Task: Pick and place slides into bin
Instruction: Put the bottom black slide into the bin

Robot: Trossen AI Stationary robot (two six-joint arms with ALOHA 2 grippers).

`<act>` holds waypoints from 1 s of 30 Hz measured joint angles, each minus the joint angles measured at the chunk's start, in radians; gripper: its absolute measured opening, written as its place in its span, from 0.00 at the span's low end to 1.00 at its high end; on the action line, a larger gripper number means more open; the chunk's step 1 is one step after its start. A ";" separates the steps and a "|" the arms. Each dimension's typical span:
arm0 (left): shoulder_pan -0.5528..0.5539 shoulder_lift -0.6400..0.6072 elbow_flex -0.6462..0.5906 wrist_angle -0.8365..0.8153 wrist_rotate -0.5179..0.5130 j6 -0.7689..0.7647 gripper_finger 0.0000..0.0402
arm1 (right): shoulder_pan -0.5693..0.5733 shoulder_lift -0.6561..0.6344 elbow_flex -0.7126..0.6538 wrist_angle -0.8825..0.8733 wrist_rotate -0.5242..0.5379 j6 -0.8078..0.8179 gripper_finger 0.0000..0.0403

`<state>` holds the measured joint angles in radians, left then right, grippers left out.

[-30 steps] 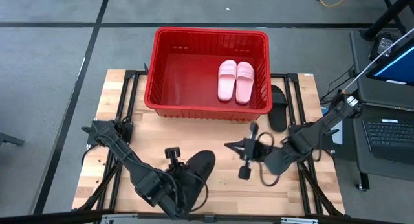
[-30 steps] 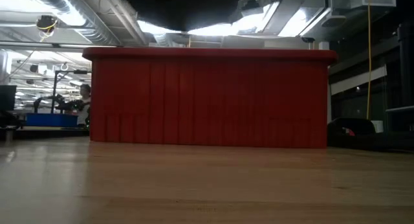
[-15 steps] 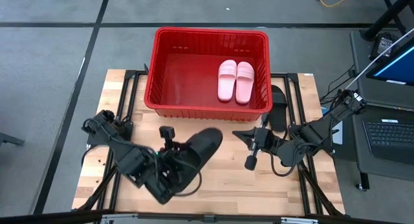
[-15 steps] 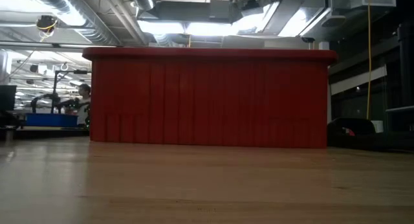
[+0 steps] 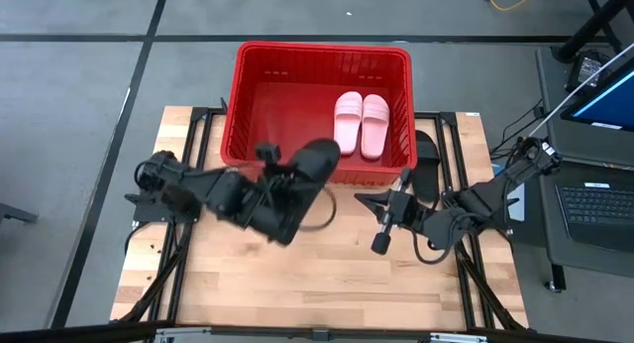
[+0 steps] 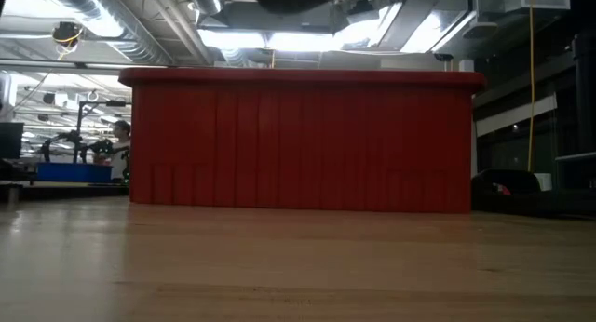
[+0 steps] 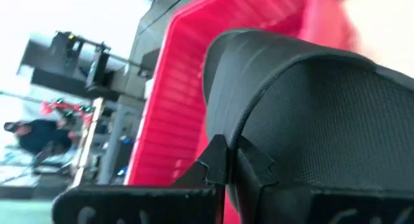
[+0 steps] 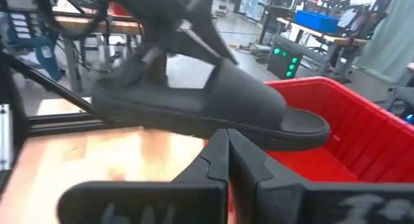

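Observation:
A black slide [image 5: 312,165] hangs in the air over the near rim of the red bin [image 5: 234,105], its front end reaching over the bin. My left gripper [image 5: 290,181] is shut on it and comes from the table's left. Two pale pink slides [image 5: 361,123] lie side by side on the bin's floor at its right. A second black slide [image 5: 426,165] lies on the table beside the bin's right wall. My right gripper [image 5: 362,199] is shut and empty, raised over the table just right of the held slide. My left gripper pinches the black slide between its two fingers [image 7: 223,162] at an edge of its upper part [image 7: 226,130]; which part exactly is hidden by the slide. The fingers slant in from the table's near left. The slide [image 8: 207,114] is lifted clear, about level, sole down.
The bin [image 6: 298,140] stands at the table's far middle and its wall rises high in the low view. Bare wooden tabletop [image 5: 297,274] spreads across the near half. A laptop [image 5: 594,204] sits off the table's right side.
My left gripper has carried the black slide up from near the table's near edge toward the far edge, as far as the bin's near rim, turning as it went. The slide stays held and clear. My right gripper has drifted slightly toward the far edge.

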<state>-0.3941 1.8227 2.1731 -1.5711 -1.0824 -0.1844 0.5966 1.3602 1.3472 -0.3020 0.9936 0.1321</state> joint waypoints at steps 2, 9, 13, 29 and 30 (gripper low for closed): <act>0.053 -0.003 0.000 0.000 0.000 0.030 0.01 | -0.017 -0.003 0.000 -0.001 0.000 -0.043 0.01; 0.242 -0.005 0.000 0.065 0.025 0.148 0.01 | -0.124 -0.054 0.000 0.052 -0.001 -0.223 0.01; 0.338 -0.004 0.000 0.204 0.098 0.241 0.01 | -0.210 -0.112 0.000 0.049 -0.062 -0.296 0.01; 0.605 -0.002 -0.007 0.380 0.173 0.444 0.01 | -0.560 -0.244 -0.002 -0.114 -0.431 -0.377 0.01; 0.616 -0.002 -0.007 0.389 0.177 0.457 0.01 | -0.573 -0.244 -0.002 -0.119 -0.431 -0.377 0.01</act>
<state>0.2223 1.8202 2.1662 -1.1818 -0.9054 0.2730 0.0232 1.1164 1.3449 -0.4212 0.5625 -0.2447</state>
